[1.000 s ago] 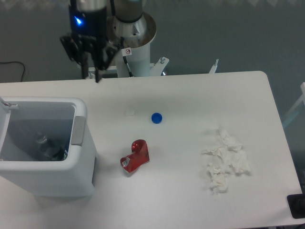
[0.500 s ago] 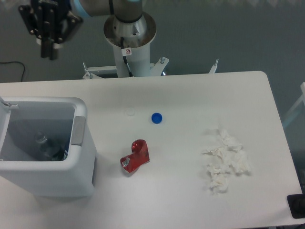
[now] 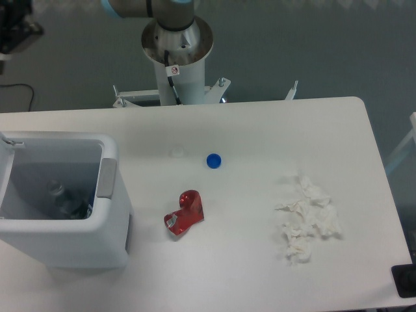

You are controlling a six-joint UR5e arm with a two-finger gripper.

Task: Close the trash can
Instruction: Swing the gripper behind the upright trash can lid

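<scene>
The trash can (image 3: 62, 244) is a big white bin at the table's left front. It stands open, showing a grey inside with some dark items at the bottom. Its lid (image 3: 6, 142) stands up at the frame's left edge, and the grey latch tab (image 3: 107, 177) sits on the right rim. My gripper (image 3: 13, 29) is a dark shape in the top left corner, well behind and above the can and cut off by the frame edge. Its fingers do not show clearly.
A blue bottle cap (image 3: 213, 160) and a small pale disc (image 3: 177, 152) lie mid-table. A crushed red can (image 3: 184, 214) lies just right of the bin. Crumpled white tissues (image 3: 307, 219) sit at the right. The arm's base (image 3: 177, 45) rises behind the table.
The gripper has swung left and away from the table's back edge, ending half out of frame in the top left corner. Nothing on the table has moved.
</scene>
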